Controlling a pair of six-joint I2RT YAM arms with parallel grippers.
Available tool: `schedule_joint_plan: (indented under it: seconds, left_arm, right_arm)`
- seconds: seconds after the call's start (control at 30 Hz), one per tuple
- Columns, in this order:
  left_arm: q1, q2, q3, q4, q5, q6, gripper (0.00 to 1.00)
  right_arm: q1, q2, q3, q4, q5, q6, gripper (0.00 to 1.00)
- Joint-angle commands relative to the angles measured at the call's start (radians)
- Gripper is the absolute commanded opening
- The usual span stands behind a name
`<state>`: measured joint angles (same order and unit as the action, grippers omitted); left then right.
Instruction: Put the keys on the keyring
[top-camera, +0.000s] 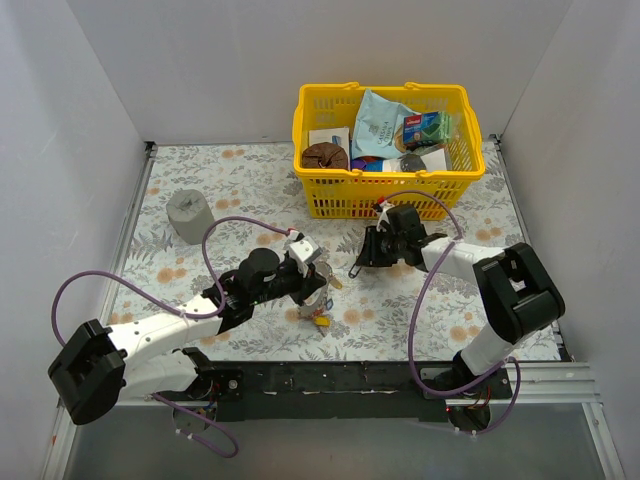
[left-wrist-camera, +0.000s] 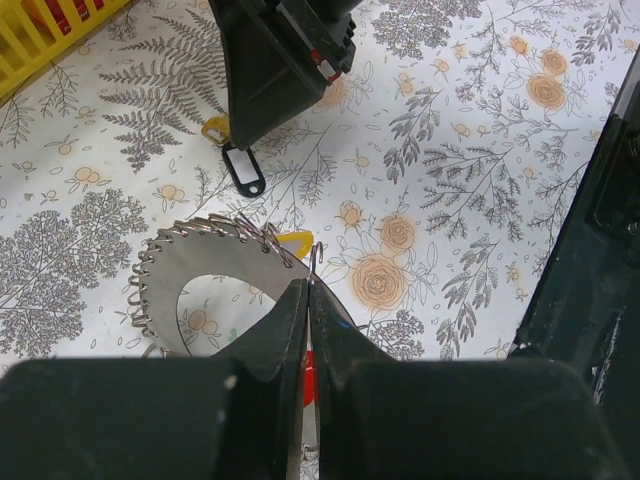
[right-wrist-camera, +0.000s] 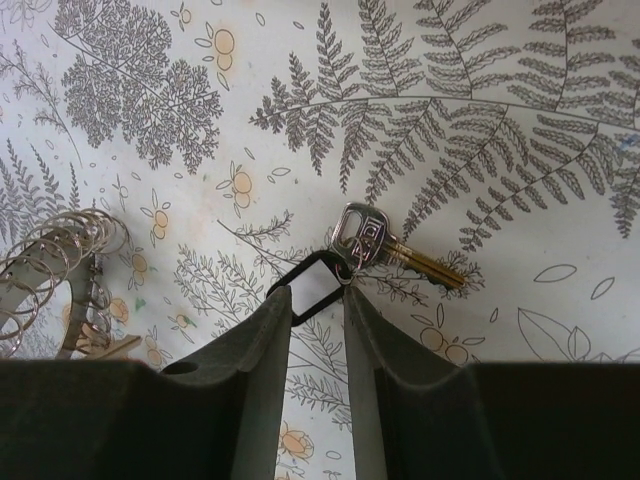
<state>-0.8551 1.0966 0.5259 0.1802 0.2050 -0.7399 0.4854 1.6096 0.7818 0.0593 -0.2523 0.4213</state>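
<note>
The keyring is a large silver ring edged with small wire loops; it also shows in the right wrist view. My left gripper is shut on its rim, near the table's middle. A yellow tag and a red one hang at the ring. My right gripper is closing on the black tag of a silver-headed key with a brass blade, low over the cloth. It sits just right of the left gripper.
A yellow basket full of packets stands at the back, close behind the right gripper. A grey cylinder stands at the left. White walls close in the flowered cloth on three sides.
</note>
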Motion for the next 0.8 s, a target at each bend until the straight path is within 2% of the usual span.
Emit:
schedule_joint_plan:
  seconds: [0.0, 0.77]
  left_arm:
    - [-0.005, -0.046, -0.010, 0.012, -0.013, 0.007, 0.00]
    - [-0.005, -0.070, -0.017, -0.013, -0.026, 0.001, 0.00]
  right_arm:
    - [-0.010, 0.029, 0.050, 0.022, -0.019, 0.011, 0.34]
    - [-0.013, 0.099, 0.083, 0.030, 0.016, 0.010, 0.26]
